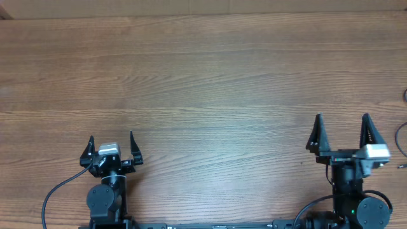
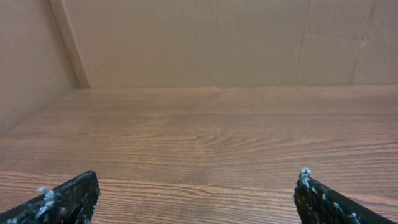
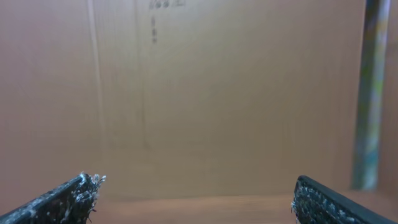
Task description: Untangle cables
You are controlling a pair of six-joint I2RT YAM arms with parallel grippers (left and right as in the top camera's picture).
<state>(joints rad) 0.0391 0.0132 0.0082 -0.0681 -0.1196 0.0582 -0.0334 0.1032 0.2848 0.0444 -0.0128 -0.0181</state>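
The left black two-finger gripper (image 1: 111, 145) stands with fingers spread wide and empty, well left of the right black two-finger gripper (image 1: 342, 127), likewise wide and empty above the brown wood-grain tabletop (image 1: 203, 76); thin black cables (image 1: 400, 138) show only as slivers just right of the right gripper, at the picture's edge, long axis untellable; that gripper looks the nearer.

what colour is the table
The table is brown with a wood-grain pattern, clearest in the overhead view.
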